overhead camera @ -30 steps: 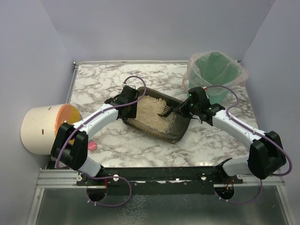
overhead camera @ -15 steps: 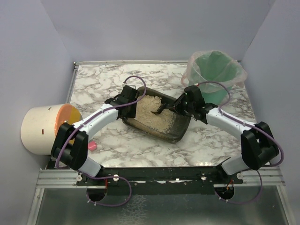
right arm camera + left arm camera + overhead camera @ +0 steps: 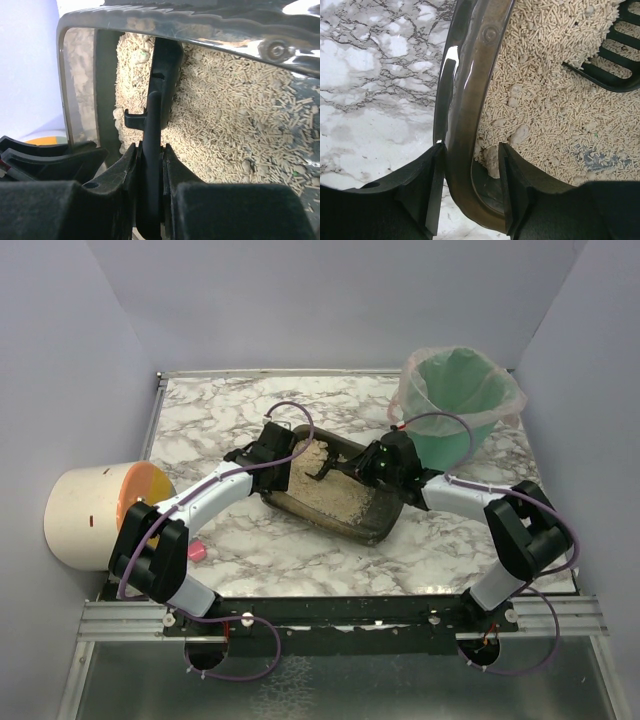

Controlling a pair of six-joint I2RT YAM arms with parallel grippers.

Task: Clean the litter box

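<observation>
i find the litter box [image 3: 372, 525], a shallow dark grey-brown tray with rounded corners, lying askew in the middle of the desk [image 3: 220, 410]. beige pellet litter [image 3: 560, 110] with pale clumps covers its floor. the left fingers [image 3: 420, 195] straddle the box's left rim wall, one outside and one inside; i cannot tell whether they pinch it. the right fingers [image 3: 120, 180] are clamped on the handle of the black slotted scoop [image 3: 153, 120], which reaches over the right rim with its head in the litter.
</observation>
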